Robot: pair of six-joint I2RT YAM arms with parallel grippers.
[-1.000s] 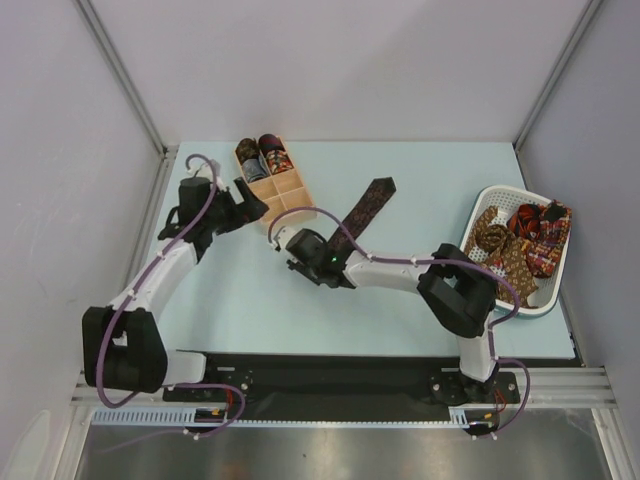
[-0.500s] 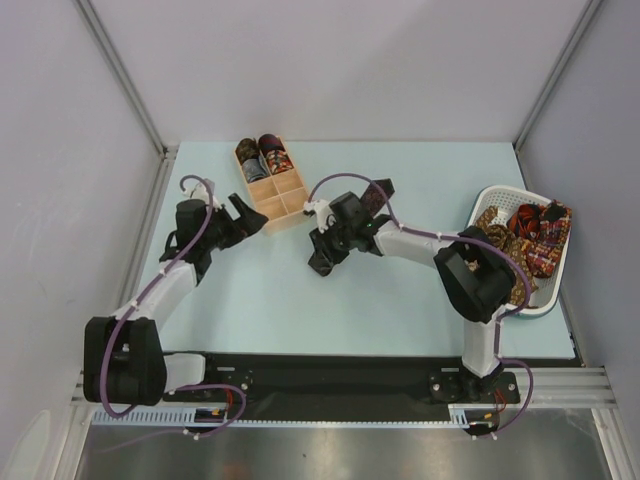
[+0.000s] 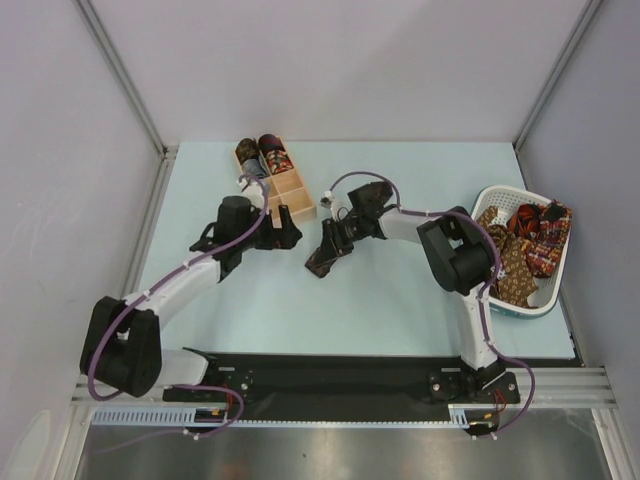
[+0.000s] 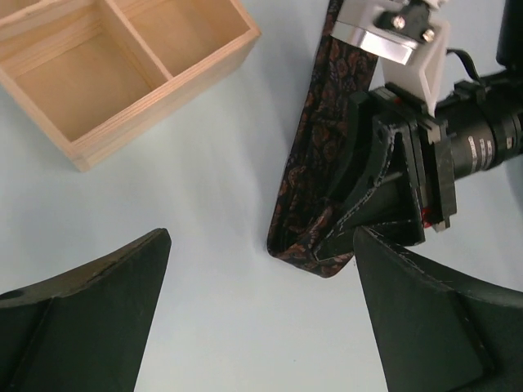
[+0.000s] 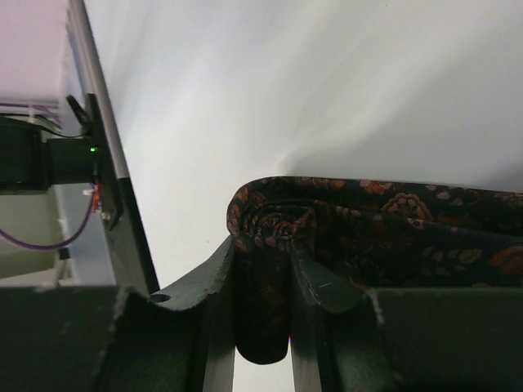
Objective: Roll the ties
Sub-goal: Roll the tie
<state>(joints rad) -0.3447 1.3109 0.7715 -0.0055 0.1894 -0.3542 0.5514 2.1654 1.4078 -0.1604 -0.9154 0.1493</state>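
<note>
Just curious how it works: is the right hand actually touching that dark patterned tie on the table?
Touching. The right wrist view shows the right hand shut on a fold of the dark tie.

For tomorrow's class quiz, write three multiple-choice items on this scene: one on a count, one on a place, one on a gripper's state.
1. How many rolled ties sit in the wooden box? A one; B four; C five.
2. Where are the loose ties heaped? A in the wooden box; B on the floor; C in the white basket.
3. How do the right gripper's jaws stand? A wide open and empty; B shut on the dark tie; C shut on the basket rim.
Answers: B, four rolls fill the far compartments; C, the pile lies inside the basket on the right; B, the right wrist view shows folded fabric pinched between them.
</note>
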